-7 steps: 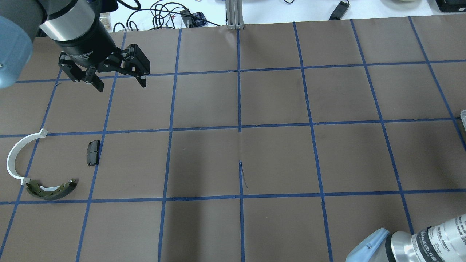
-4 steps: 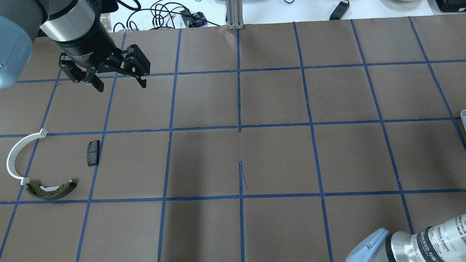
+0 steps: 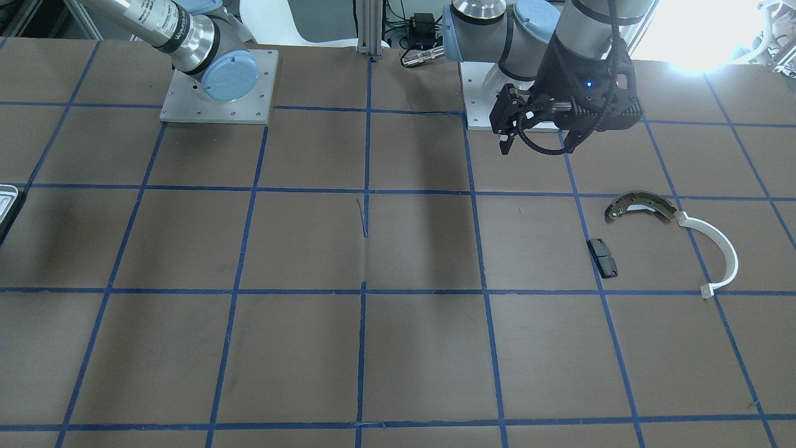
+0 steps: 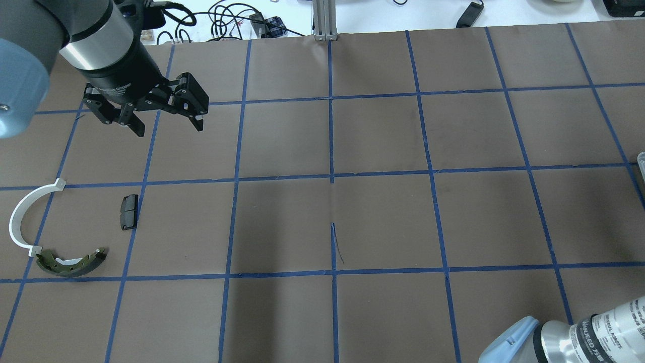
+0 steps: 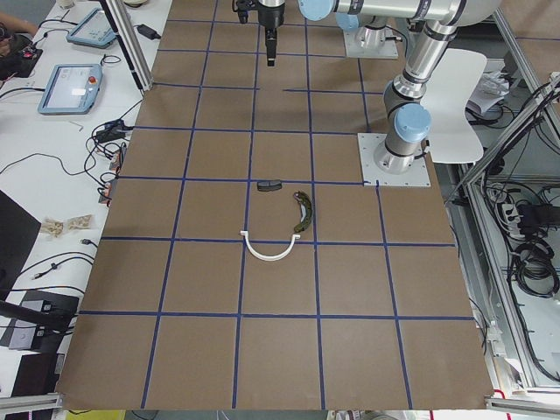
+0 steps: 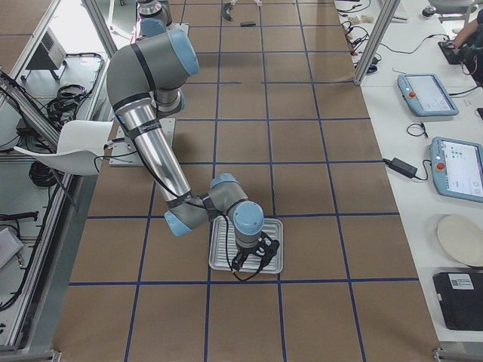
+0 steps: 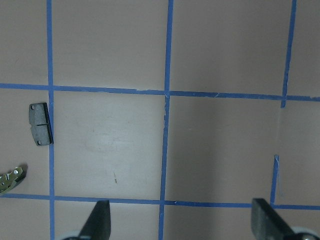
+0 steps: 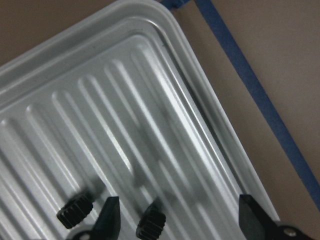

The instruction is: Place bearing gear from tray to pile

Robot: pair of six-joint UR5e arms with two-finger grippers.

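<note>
Two black gears (image 8: 75, 210) in ribbed tray (image 8: 100, 100), pile (image 4: 128, 212) apart

The arms (image 6: 151, 151) are silver with pale-blue caps (image 3: 229, 74)

Brown paper table cover (image 4: 383, 217), divided into squares by blue tape grid (image 4: 331, 141). Thin dark mark (image 4: 337, 247) on paper near centre. Aluminium post (image 4: 325, 20) upright at far edge. Tangle of black cables (image 4: 221, 17) near it on white bench (image 4: 383, 12).

Along side bench: blue-screen tablet (image 6: 427, 93), second tablet (image 6: 460, 167), black power adapter (image 6: 401, 167) just beside second tablet, white round plate (image 6: 462, 240), black box (image 6: 460, 300). White chair (image 6: 68, 147) off table's opposite edge.
</note>
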